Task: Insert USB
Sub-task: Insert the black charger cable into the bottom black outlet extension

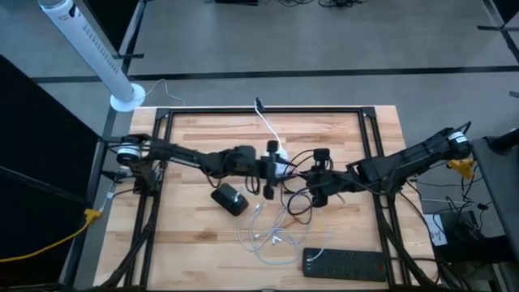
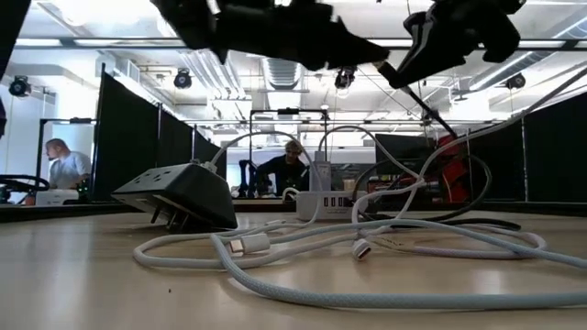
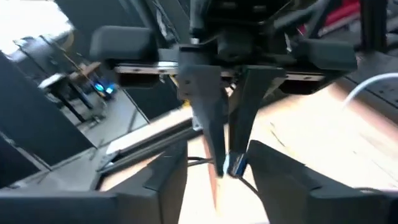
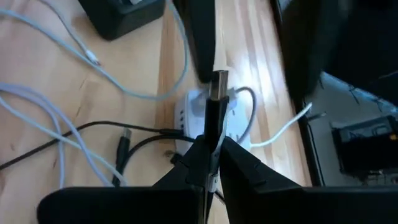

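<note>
The right gripper (image 4: 210,155) is clenched on a black USB plug (image 4: 216,102), held above the white charging hub (image 4: 186,115) mid-table. Line the plug's metal tip squarely with a port before pushing (slowly). Its long axis runs straight out from the fingers. The left gripper (image 1: 268,169) hovers beside the hub, fingers parted, empty.

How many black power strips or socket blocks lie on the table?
2: a long power strip at the table's near edge, and a small socket block left of centre, beside the white cables. Cables may hide others.
</note>
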Controlling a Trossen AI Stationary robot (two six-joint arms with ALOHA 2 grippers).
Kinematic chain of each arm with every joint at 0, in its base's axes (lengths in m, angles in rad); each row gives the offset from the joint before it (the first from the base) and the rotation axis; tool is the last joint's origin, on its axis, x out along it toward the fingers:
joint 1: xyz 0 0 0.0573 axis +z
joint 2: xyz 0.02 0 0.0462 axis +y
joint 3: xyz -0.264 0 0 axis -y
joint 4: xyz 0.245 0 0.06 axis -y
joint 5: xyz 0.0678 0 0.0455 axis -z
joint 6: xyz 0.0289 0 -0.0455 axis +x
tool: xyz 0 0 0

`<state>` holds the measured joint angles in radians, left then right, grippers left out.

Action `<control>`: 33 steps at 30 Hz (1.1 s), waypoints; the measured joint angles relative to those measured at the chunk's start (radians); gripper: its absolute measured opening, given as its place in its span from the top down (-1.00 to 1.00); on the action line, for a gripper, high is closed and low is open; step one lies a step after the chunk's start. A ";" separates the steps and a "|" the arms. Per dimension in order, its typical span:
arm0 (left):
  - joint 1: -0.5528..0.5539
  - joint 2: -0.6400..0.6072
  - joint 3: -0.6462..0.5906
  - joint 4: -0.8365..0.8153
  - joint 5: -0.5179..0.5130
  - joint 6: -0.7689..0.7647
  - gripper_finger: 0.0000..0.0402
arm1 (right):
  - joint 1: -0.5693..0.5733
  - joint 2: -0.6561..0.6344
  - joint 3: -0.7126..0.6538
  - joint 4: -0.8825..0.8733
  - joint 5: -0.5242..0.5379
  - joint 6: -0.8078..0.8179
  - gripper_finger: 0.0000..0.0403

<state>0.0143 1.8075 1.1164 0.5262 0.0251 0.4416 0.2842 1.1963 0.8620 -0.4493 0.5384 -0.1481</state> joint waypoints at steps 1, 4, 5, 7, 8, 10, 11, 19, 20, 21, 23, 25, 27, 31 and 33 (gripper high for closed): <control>0.000 0.015 0.027 -0.027 -0.003 0.003 0.11 | 0.000 0.000 0.000 0.007 -0.001 -0.003 0.94; 0.001 0.051 0.081 -0.118 -0.008 0.007 0.03 | -0.006 -0.001 0.000 0.012 -0.006 -0.002 0.94; 0.001 0.062 0.099 -0.144 -0.008 0.007 0.03 | -0.006 -0.002 0.000 0.012 -0.006 -0.002 0.94; 0.001 0.069 0.130 -0.202 -0.014 0.007 0.07 | -0.007 -0.002 0.000 0.004 -0.006 -0.001 0.94; 0.001 0.070 0.143 -0.232 -0.016 0.007 0.11 | -0.007 -0.003 -0.001 0.005 -0.005 -0.001 0.94; 0.001 0.070 0.162 -0.289 -0.016 0.007 0.24 | -0.007 -0.003 0.000 -0.004 -0.005 0.002 0.94; 0.001 0.070 0.168 -0.313 -0.016 0.007 0.32 | -0.007 -0.003 -0.001 -0.014 -0.007 0.007 0.94; -0.006 0.063 0.179 -0.335 -0.017 -0.008 0.84 | -0.007 -0.003 -0.001 -0.041 0.003 0.046 0.94; -0.006 0.063 0.179 -0.335 -0.017 -0.008 0.86 | -0.007 -0.003 -0.002 -0.045 0.003 0.047 0.94; -0.007 0.063 0.179 -0.336 -0.017 -0.008 0.87 | -0.007 -0.003 -0.002 -0.045 0.002 0.046 0.94; -0.008 0.061 0.179 -0.337 -0.016 -0.008 0.85 | -0.007 -0.003 -0.002 -0.044 0.003 0.047 0.94; -0.012 0.060 0.179 -0.340 -0.007 -0.005 0.80 | -0.007 -0.003 -0.002 -0.045 0.000 0.054 0.94; -0.013 0.060 0.179 -0.339 0.001 -0.004 0.74 | -0.006 -0.003 -0.002 -0.052 -0.003 0.056 0.94; -0.013 0.058 0.179 -0.335 0.010 -0.005 0.63 | -0.007 -0.003 -0.002 -0.078 0.002 0.070 0.94; -0.014 0.058 0.179 -0.335 0.011 -0.005 0.58 | -0.007 -0.003 -0.003 -0.087 0.003 0.077 0.94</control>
<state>0.0003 1.8651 1.2953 0.1915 0.0363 0.4366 0.2771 1.1934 0.8593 -0.5366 0.5411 -0.0710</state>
